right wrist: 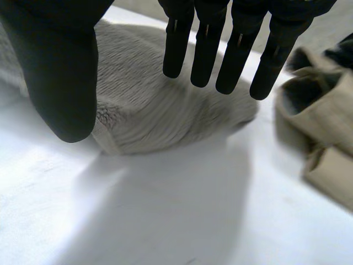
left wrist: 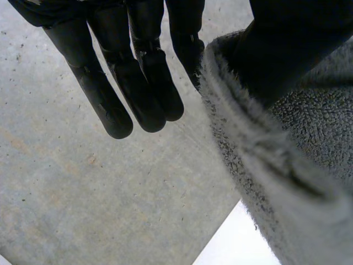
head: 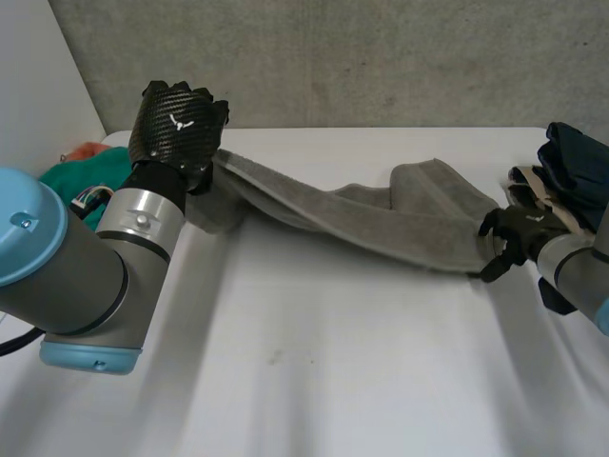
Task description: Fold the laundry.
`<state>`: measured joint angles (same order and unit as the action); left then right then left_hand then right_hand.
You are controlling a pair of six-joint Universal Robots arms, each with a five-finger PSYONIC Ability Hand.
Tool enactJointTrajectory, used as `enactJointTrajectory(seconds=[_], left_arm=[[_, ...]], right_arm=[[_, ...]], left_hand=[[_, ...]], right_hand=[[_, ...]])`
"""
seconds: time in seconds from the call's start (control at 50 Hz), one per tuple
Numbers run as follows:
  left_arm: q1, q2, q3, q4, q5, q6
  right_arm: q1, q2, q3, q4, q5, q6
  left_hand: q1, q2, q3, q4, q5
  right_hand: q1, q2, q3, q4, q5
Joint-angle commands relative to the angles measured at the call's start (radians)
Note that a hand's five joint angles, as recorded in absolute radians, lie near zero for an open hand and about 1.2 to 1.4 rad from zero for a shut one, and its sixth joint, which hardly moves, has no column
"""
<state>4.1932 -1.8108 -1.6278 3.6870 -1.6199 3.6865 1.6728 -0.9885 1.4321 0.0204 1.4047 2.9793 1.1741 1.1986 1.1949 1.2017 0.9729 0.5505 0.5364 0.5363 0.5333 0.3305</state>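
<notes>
No fold is judged made yet on the white table (head: 314,381), where the grey towel (head: 381,214) is strung as a rumpled band from the raised left hand (head: 176,124), by which one end is pinched, to the low right hand (head: 519,228), whose fingers (right wrist: 207,49) are held apart over the other end.

I saw the towel (head: 381,214) stretched across the tabletop (head: 314,362), its left end raised in the left hand (head: 176,124), its right end under the right hand (head: 514,233). A left clothes heap (head: 81,176) lay behind the left arm and a right clothes heap (head: 571,171) lay beside the right hand.
</notes>
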Motion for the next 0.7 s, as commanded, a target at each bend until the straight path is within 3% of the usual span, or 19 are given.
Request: enactJointTrajectory(seconds=[0.02,0.24,0.28,0.34,0.4,0.54,0.62,0.7], left_arm=[[-0.007,-0.001,0.022,-0.001,0.006,-0.025],[-0.007,0.001,0.043,-0.035,0.006,-0.054],[-0.007,0.001,0.043,-0.036,0.005,-0.054],[-0.007,0.004,0.043,-0.036,0.005,-0.056],[-0.008,0.014,0.048,-0.038,0.005,-0.056],[0.001,0.096,0.051,-0.090,0.005,-0.054],[0.024,0.163,0.055,-0.160,0.006,-0.051],[0.079,0.224,0.059,-0.258,0.012,-0.048]], right_arm=[[0.010,0.022,0.028,-0.013,-0.047,0.007],[0.013,0.123,-0.035,-0.080,-0.036,0.007],[0.013,0.123,-0.039,-0.082,-0.036,0.009],[0.013,0.114,-0.044,-0.097,-0.033,0.027],[0.008,0.096,-0.044,-0.117,-0.023,0.052],[-0.005,-0.106,-0.047,-0.091,-0.001,0.037],[-0.059,-0.251,-0.082,0.042,-0.015,-0.069],[-0.099,-0.390,-0.143,0.235,-0.039,-0.300]], left_hand=[[0.222,0.198,0.201,0.195,0.249],[0.222,0.198,0.201,0.195,0.249],[0.222,0.198,0.201,0.195,0.249],[0.222,0.198,0.201,0.195,0.249],[0.222,0.198,0.201,0.195,0.249],[0.222,0.198,0.201,0.195,0.249],[0.222,0.198,0.201,0.195,0.249],[0.222,0.198,0.201,0.195,0.249]], right_hand=[[0.031,0.045,0.045,0.048,0.076],[0.121,0.135,0.136,0.139,0.167],[0.335,0.349,0.349,0.352,0.380],[0.844,0.858,0.858,0.861,0.889],[0.846,0.860,0.860,0.863,0.891],[0.846,0.860,0.860,0.863,0.891],[0.846,0.860,0.860,0.863,0.891],[0.846,0.860,0.860,0.863,0.891]])
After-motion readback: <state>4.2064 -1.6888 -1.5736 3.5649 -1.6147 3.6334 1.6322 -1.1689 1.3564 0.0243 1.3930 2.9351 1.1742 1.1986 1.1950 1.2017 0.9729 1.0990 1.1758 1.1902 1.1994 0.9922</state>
